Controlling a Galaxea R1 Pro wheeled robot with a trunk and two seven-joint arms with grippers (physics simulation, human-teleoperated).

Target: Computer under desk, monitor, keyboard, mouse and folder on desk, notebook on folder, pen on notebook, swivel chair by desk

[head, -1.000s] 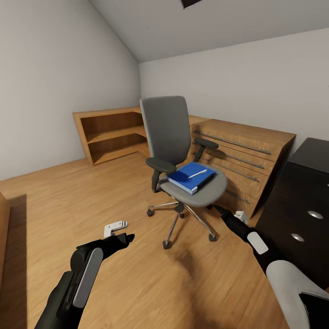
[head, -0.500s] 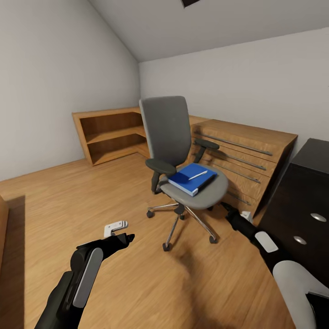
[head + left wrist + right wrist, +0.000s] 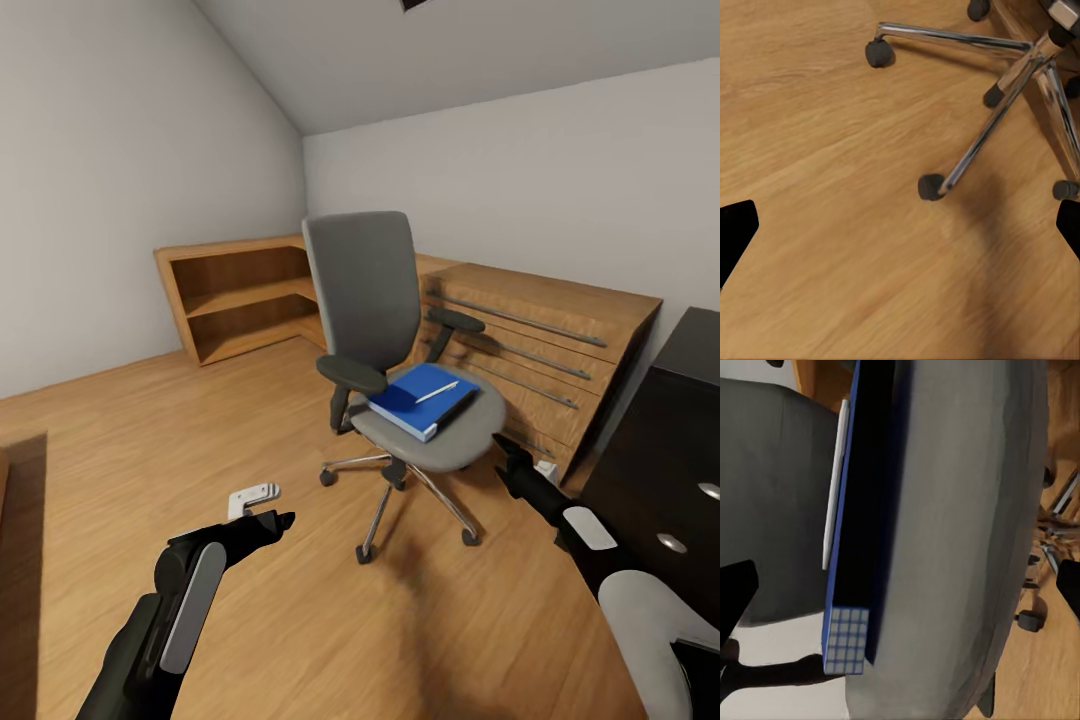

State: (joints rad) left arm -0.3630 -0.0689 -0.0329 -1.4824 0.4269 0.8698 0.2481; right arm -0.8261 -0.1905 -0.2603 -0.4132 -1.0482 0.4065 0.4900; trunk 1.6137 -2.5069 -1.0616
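The grey swivel chair (image 3: pixel 372 300) stands mid-room on the wooden floor. A thick blue folder (image 3: pixel 418 398) lies on its seat with a white pen (image 3: pixel 437 392) on top; I cannot tell a notebook apart from it. My right gripper (image 3: pixel 507 457) is open, just short of the seat's near edge. The right wrist view looks edge-on at the folder (image 3: pixel 866 532), the pen (image 3: pixel 835 487) and the seat (image 3: pixel 967 547). My left gripper (image 3: pixel 272 521) hangs open low over the floor, left of the chair base (image 3: pixel 982 139). Desk, monitor, keyboard and mouse are out of view.
A wooden dresser (image 3: pixel 545 335) with long metal handles stands right behind the chair. A low open bookshelf (image 3: pixel 240 290) sits against the far left wall. A black cabinet (image 3: pixel 680 450) is close on my right. Open floor lies to the left of the chair.
The whole view has closed in a little on the chair, so the camera moved forward. My right gripper has crept nearer the seat edge. The left arm holds its pose.
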